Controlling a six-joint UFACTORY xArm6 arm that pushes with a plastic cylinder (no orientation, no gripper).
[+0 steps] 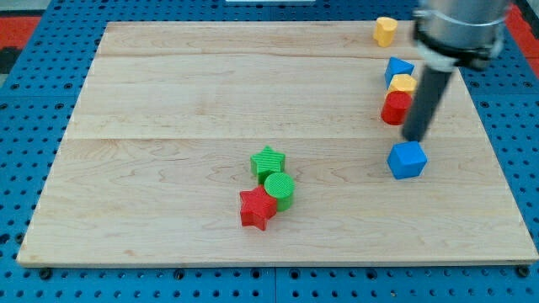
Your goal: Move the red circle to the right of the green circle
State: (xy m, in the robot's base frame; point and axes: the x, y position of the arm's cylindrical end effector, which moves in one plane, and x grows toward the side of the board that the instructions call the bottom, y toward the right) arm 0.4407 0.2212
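Note:
The red circle (pixel 394 108) lies near the view's right edge, below a yellow block (pixel 403 83) and touching it. The green circle (pixel 280 188) sits low in the middle of the board, between a green star (pixel 268 162) above it and a red star (pixel 257 208) at its lower left. My tip (pixel 414 137) stands just right of the red circle and a little below it, right next to it. The tip is just above a blue cube (pixel 408 159).
A blue block (pixel 398 69) lies above the yellow block. A yellow heart-like block (pixel 386 31) lies at the board's top right. The wooden board (pixel 168 101) rests on a blue pegboard (pixel 17 126).

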